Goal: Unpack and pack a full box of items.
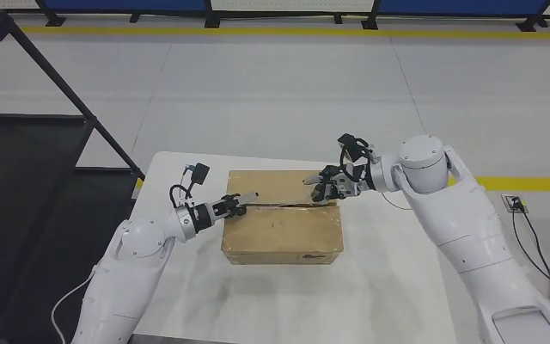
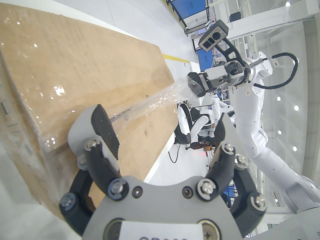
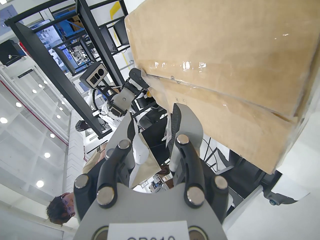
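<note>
A closed cardboard box [image 1: 284, 228] lies in the middle of the white table [image 1: 387, 284]. Its top seam carries clear tape [image 2: 162, 98], and one strip is lifted off the seam at the right end. That strip runs up to my right gripper [image 1: 316, 188], which hovers open at that end of the lid. In the right wrist view the tape [image 3: 162, 96] clings to one finger pad [image 3: 175, 123] of the right gripper [image 3: 153, 116]. My left gripper [image 1: 245, 200] is open at the box's left end, level with the seam, holding nothing [image 2: 161, 118].
A black metal frame [image 1: 51, 86] and dark panel stand off the table's left side. Bare white tabletop lies in front of and to the right of the box. Grey floor with a yellow line lies beyond.
</note>
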You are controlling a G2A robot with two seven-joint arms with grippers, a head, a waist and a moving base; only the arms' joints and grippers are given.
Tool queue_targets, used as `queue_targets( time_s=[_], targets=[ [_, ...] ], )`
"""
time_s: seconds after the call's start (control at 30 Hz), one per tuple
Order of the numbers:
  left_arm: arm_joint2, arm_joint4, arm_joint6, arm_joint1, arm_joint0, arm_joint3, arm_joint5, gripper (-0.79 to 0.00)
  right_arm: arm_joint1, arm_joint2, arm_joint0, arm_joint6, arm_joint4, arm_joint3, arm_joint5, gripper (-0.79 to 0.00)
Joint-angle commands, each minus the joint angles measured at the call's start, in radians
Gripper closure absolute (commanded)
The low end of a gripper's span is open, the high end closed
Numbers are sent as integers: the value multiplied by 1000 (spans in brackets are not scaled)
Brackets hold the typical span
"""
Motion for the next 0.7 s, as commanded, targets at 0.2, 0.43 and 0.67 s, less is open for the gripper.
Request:
queue_targets(
  time_s=[0.2,0.43,0.67],
  targets=[
    [6,-4,4,3,0,-2,0,-785,37,99,-87,-96,-13,-173,-69,-372],
    [3,-16,9,7,7,-13,-4,-785,53,143,-190,-191,-21,-351,-218,-268],
    [-4,-17,12,13,16,-27,-4,-785,29,36,-130,-183,-27,-293,-153,-154]
  ],
)
